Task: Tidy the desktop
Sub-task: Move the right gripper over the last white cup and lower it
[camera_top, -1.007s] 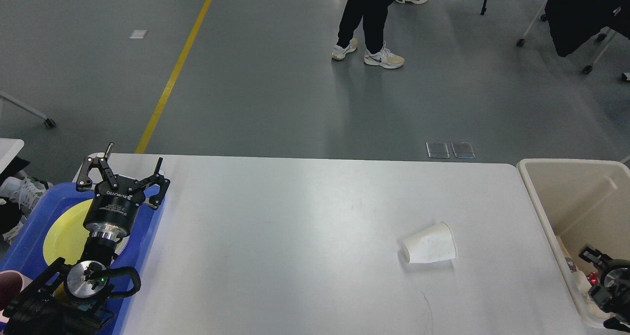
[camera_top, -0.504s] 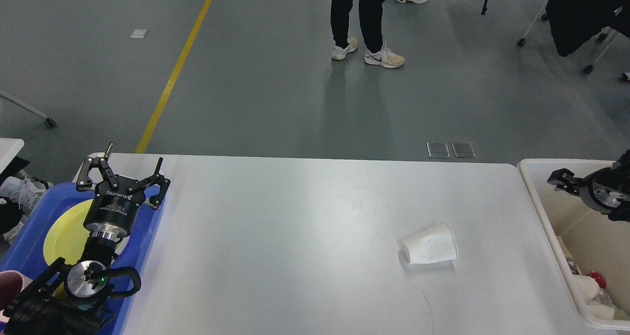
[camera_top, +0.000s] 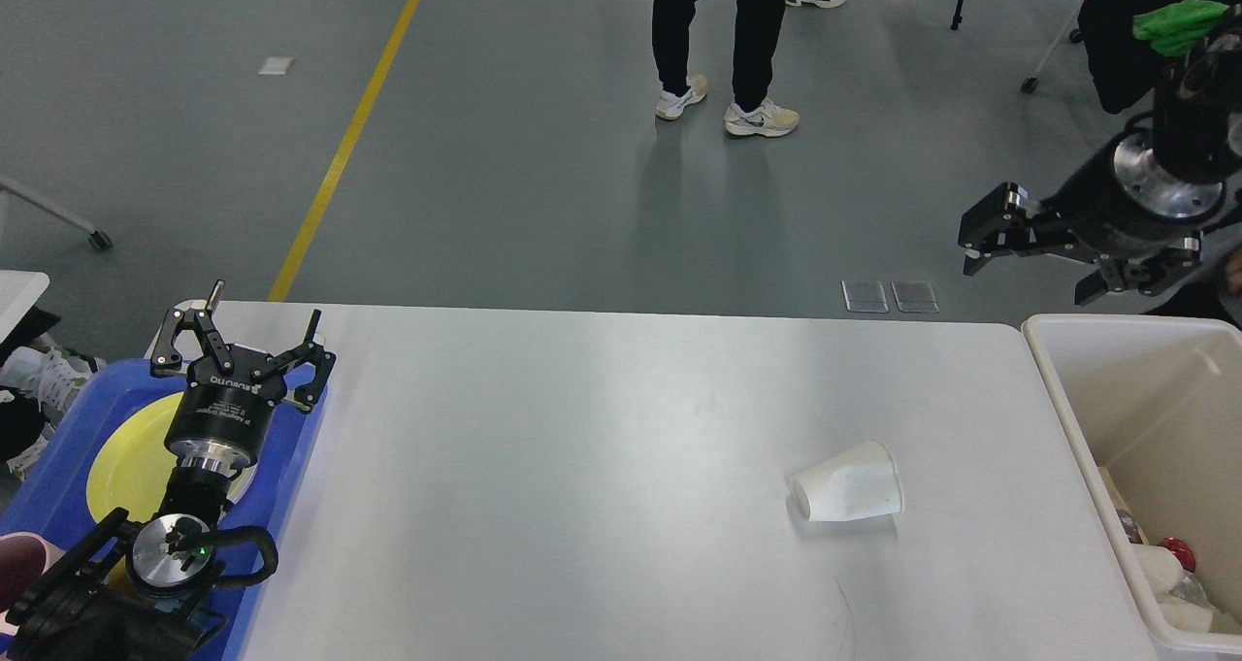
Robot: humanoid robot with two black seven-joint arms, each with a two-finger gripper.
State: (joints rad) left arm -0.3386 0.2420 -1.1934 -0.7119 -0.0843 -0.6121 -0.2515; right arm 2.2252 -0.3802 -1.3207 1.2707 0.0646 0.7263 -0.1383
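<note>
The white desktop fills the lower view. A white paper cup lies on its side on it, right of the middle, mouth to the right. My left gripper is open and empty, held above the far edge of the blue tray at the left. My right gripper is raised high above the far left corner of the off-white bin. It points down and left, its fingers look spread, and it holds nothing. It is well above and behind the cup.
A yellow plate lies in the blue tray under my left arm. The bin at the right end holds a red item and white scraps. A person's legs stand on the grey floor beyond the table.
My right arm has risen out of the bin, from low inside it to high above its far left corner. The left arm and the cup have not moved.
</note>
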